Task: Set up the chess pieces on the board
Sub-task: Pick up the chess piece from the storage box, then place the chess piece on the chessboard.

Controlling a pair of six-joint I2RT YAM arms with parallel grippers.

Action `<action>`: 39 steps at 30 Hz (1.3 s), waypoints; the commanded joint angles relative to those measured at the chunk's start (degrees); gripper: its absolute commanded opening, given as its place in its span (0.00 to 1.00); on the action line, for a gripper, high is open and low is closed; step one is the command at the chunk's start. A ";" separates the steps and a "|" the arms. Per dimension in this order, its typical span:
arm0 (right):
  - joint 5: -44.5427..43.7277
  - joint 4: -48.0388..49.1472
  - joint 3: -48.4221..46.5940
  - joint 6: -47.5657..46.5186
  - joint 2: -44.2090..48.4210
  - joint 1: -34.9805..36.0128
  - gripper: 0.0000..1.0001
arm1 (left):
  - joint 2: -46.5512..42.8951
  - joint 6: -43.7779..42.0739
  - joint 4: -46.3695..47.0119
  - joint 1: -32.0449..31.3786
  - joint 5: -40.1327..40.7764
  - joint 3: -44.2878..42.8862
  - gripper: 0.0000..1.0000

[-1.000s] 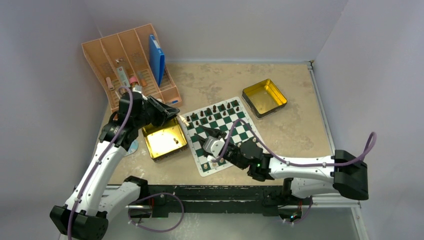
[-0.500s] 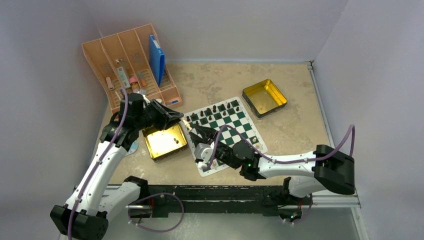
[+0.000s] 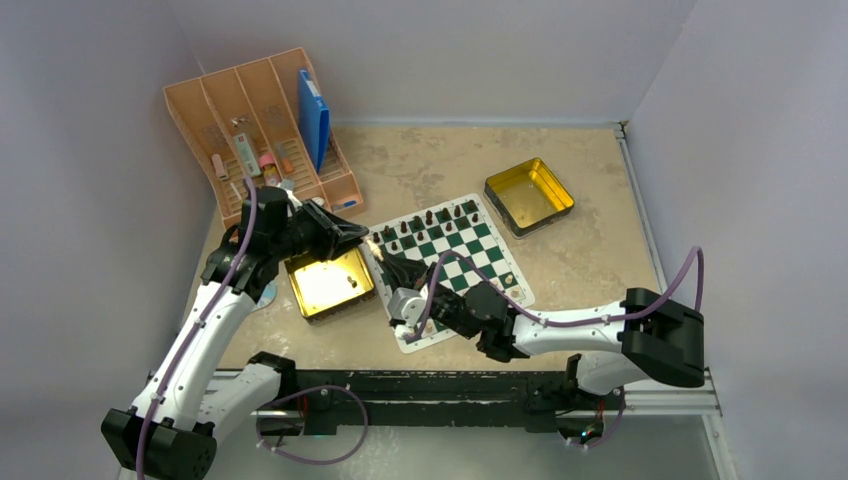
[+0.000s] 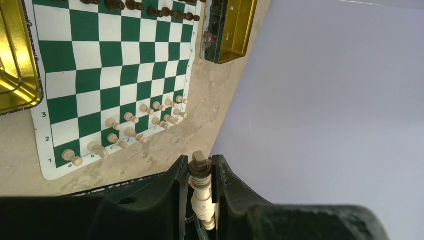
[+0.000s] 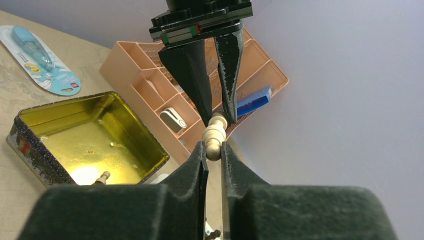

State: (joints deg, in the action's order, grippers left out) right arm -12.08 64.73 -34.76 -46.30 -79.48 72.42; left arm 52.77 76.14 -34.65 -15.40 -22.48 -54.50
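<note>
**One pale chess piece (image 5: 215,131) shared between two claws, in the air near the board's (image 4: 120,60) edge.**
We see the left claw (image 4: 200,161) and the right claw (image 5: 214,149) each closed narrowly on opposite ends of the cream, lathe-turned, knob-topped piece.

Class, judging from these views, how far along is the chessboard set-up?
Done: dark pieces line the board's far end, and many light pieces stand in its two near rows, with gaps. In hand: one light piece is gripped by both the left hand and the right hand, in mid-air. Left: placing it, plus a loose piece in the gold tin.
</note>
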 commanded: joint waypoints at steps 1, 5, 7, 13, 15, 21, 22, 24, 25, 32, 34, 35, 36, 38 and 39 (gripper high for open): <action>0.84 5.25 -1.85 0.99 0.14 0.16 0.06 | -0.43 1.27 2.46 0.28 -1.70 0.02 0.00; 0.18 4.83 -1.87 3.11 0.58 0.17 0.00 | -0.80 0.70 2.27 0.28 -0.04 0.63 0.00; -0.17 3.42 -1.87 6.31 1.81 0.12 0.00 | -1.39 -0.61 2.26 0.28 2.03 0.91 0.00; -4.28 -15.78 -6.07 26.34 7.06 0.17 0.00 | -3.28 -8.54 0.37 0.28 16.02 0.62 0.00; -5.28 -21.49 -7.72 32.18 8.20 0.12 0.00 | -4.13 -11.16 -0.44 0.28 21.80 0.62 0.00; -7.87 -41.49 -11.02 51.66 11.54 0.09 0.00 | -9.70 -27.19 3.57 0.26 34.48 2.43 0.00; -8.09 -45.67 -12.22 53.51 11.39 0.09 0.00 | -11.10 -29.76 3.80 0.32 34.97 2.37 0.00; -7.98 -53.57 -14.89 56.69 10.30 0.09 0.00 | -14.32 -35.71 5.19 0.28 35.05 3.20 0.00; -7.71 -57.53 -16.45 58.24 9.40 0.08 0.00 | -15.99 -38.35 5.99 0.28 34.98 4.19 0.00; -5.96 -75.94 -23.76 67.09 1.25 -1.20 0.00 | -26.33 -49.32 10.60 0.28 32.41 8.86 0.00; -4.62 -75.76 -23.05 68.08 0.25 -1.93 0.00 | -27.83 -50.09 10.76 0.28 31.62 9.37 0.00; -4.17 -75.34 -22.46 68.36 -0.36 -2.40 0.00 | -28.28 -50.53 10.73 0.28 31.24 9.53 0.00; -3.53 -75.02 -21.93 68.50 -1.05 -3.02 0.00 | -28.49 -50.87 10.56 0.28 30.97 9.73 0.00; -2.22 -75.00 -21.54 68.91 -2.78 -4.80 0.00 | -28.68 -51.29 9.77 0.27 30.96 9.48 0.00; -1.61 -74.97 -21.45 68.95 -3.54 -5.87 0.00 | -28.74 -51.28 9.31 0.29 31.23 9.27 0.00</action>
State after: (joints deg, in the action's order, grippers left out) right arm -16.40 -8.05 -56.12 19.29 -81.58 69.60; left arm 24.45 28.80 -27.44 -15.40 9.26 -45.21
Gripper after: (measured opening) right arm 0.038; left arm 0.194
